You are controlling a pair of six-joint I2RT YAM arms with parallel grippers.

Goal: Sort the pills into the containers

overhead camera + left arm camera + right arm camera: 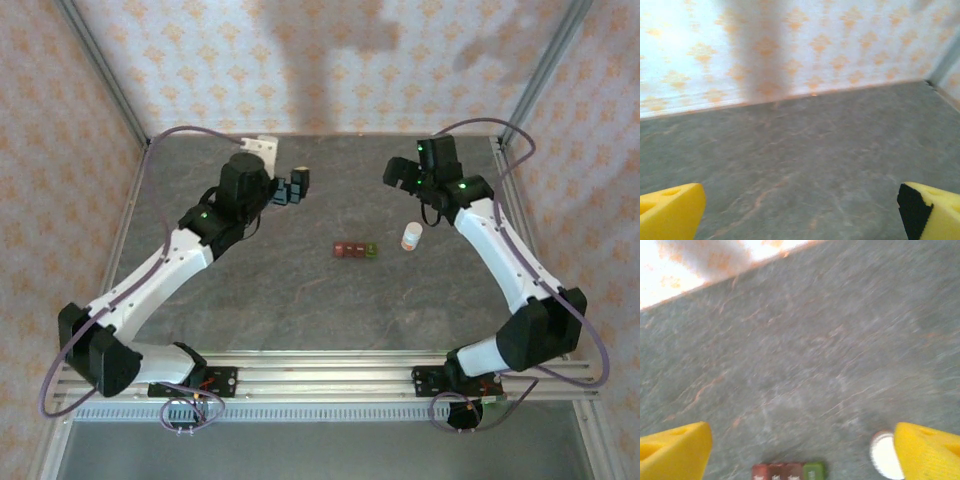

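Containers [355, 250] lie on the table [300, 300]; white bottle [411, 237] stands near.

a high rear camera overlooks the whole table [300, 300], while both wrist cameras view it from well above, the right one sharing the containers [788, 471] with the overhead view.

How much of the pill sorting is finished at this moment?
Everything looks done: the containers stand beside the white bottle, with no gripper touching them. In hand: nothing, the left gripper and right gripper are open and empty. Left: only moving the arms back.
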